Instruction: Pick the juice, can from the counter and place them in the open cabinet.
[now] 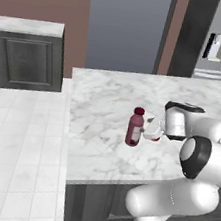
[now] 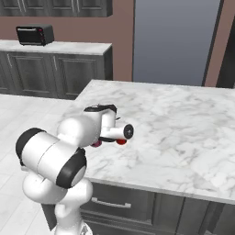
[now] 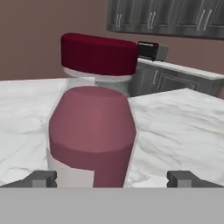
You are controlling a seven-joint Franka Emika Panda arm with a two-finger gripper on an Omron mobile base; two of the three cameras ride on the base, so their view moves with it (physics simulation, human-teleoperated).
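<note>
Your end effector [image 3: 112,178] was spread wide around the upright juice [image 3: 92,131] on the marble table [image 1: 110,92], not yet clamped, so by my reading both juice and can remained to be shelved.

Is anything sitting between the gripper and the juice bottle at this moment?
Nothing visible does. In the hand view the juice stands upright directly ahead, between the two open fingertips, with bare counter around it. The gripper sits right beside the bottle.
</note>
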